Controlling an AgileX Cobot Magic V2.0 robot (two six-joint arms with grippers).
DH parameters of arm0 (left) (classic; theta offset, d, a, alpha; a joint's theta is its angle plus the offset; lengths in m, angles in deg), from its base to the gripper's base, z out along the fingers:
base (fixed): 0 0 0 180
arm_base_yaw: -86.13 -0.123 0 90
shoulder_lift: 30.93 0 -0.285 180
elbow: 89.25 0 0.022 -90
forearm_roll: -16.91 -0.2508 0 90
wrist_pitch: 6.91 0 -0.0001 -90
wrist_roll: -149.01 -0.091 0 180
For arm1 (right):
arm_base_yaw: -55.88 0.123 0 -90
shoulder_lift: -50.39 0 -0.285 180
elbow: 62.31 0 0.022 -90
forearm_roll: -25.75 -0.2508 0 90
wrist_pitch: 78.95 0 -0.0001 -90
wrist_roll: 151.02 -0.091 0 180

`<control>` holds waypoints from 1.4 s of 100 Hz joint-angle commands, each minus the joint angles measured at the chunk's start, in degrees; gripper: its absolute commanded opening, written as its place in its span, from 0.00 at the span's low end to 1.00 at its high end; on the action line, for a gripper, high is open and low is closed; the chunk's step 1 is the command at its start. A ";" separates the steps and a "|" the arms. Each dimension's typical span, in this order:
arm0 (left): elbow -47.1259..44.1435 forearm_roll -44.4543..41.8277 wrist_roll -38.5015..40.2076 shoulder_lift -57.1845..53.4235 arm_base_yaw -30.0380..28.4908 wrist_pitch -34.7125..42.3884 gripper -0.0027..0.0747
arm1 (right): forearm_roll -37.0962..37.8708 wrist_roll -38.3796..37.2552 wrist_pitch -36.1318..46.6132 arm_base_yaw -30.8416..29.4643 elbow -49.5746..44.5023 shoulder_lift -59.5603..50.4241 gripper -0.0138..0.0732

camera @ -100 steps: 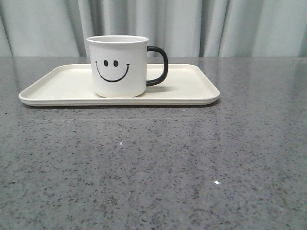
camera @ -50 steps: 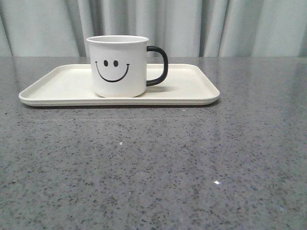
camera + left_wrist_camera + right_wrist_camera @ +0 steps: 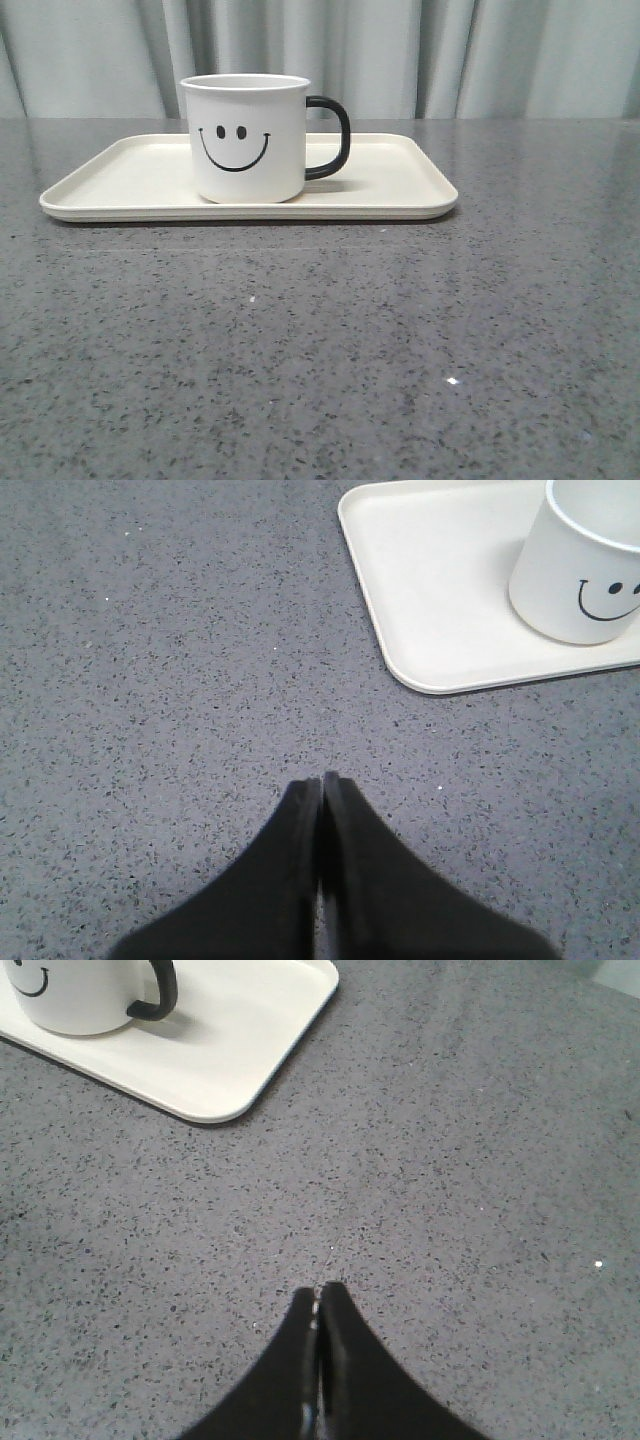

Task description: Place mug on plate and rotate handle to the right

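Note:
The white mug (image 3: 246, 138) with a black smiley face stands upright on the cream plate (image 3: 400, 185), near the plate's middle. Its black handle (image 3: 332, 137) points to the right. Neither gripper shows in the front view. In the left wrist view my left gripper (image 3: 322, 780) is shut and empty over bare counter, apart from the plate (image 3: 430, 590) and the mug (image 3: 585, 565). In the right wrist view my right gripper (image 3: 320, 1290) is shut and empty over bare counter, apart from the plate (image 3: 240, 1050), the mug (image 3: 75, 1000) and its handle (image 3: 160, 995).
The grey speckled counter (image 3: 320, 340) spreads in front of the plate and to both sides. Pale curtains (image 3: 400, 50) hang behind the counter's far edge.

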State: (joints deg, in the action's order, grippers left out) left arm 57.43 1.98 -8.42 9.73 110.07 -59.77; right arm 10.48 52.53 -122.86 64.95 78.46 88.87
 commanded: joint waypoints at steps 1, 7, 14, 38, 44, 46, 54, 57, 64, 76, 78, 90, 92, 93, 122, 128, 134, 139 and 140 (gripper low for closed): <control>1.40 -0.85 0.32 0.07 0.26 3.88 0.01 | -0.62 0.07 3.76 -0.43 1.37 -0.03 0.08; 1.40 -0.85 0.32 0.07 0.26 3.88 0.01 | -0.62 0.07 3.76 -0.43 1.37 -0.03 0.08; 1.40 -0.85 0.32 0.07 0.26 3.88 0.01 | -0.62 0.07 3.76 -0.43 1.37 -0.03 0.08; 1.40 -0.85 0.32 0.07 0.26 3.88 0.01 | -0.62 0.07 3.76 -0.43 1.37 -0.03 0.08; 1.40 -0.85 0.32 0.07 0.26 3.88 0.01 | -0.62 0.07 3.76 -0.43 1.37 -0.03 0.08; 1.40 -0.85 0.32 0.07 0.26 3.88 0.01 | -0.62 0.07 3.76 -0.43 1.37 -0.03 0.08; 1.40 -0.85 0.32 0.07 0.26 3.88 0.01 | -0.62 0.07 3.76 -0.43 1.37 -0.03 0.08; 1.40 -0.85 0.32 0.07 0.26 3.88 0.01 | -0.62 0.07 3.76 -0.43 1.37 -0.03 0.08; 1.40 -0.85 0.32 0.07 0.26 3.88 0.01 | -0.62 0.07 3.76 -0.43 1.37 -0.03 0.08; 1.40 -0.85 0.32 0.07 0.26 3.88 0.01 | -0.62 0.07 3.76 -0.43 1.37 -0.03 0.08; 1.30 -0.85 0.32 0.07 0.26 3.88 0.01 | -0.62 0.07 3.76 -0.43 1.37 -0.03 0.08; 0.91 -2.47 0.22 -0.43 0.26 4.63 0.01 | -0.62 0.07 3.76 -0.43 1.37 -0.03 0.08; 0.79 -2.60 0.22 -0.74 0.26 5.21 0.01 | -0.62 0.07 3.76 -0.43 1.37 -0.03 0.08; 0.62 -2.59 0.22 -0.91 0.26 5.72 0.01 | -0.62 0.07 3.76 -0.43 1.37 -0.03 0.08; -11.86 1.85 -7.96 -7.67 -4.64 29.57 0.01 | -0.62 0.07 3.76 -0.43 1.37 -0.03 0.08; -15.58 4.15 -10.35 -9.86 -7.34 35.13 0.01 | -0.62 0.07 3.76 -0.43 1.37 -0.03 0.08; -18.75 5.68 -11.25 -12.07 -9.78 38.80 0.01 | -0.62 0.07 3.76 -0.43 1.37 -0.03 0.08; -21.63 7.19 -12.16 -14.15 -11.93 41.96 0.01 | -0.62 0.07 3.76 -0.43 1.37 -0.03 0.08; -21.96 7.33 -12.30 -14.76 -12.53 42.56 0.01 | -0.62 0.07 3.76 -0.43 1.37 -0.03 0.08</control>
State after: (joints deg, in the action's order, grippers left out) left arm 37.76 6.88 -18.91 -2.40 100.72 -27.89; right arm 10.48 52.44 -122.86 64.95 78.46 88.87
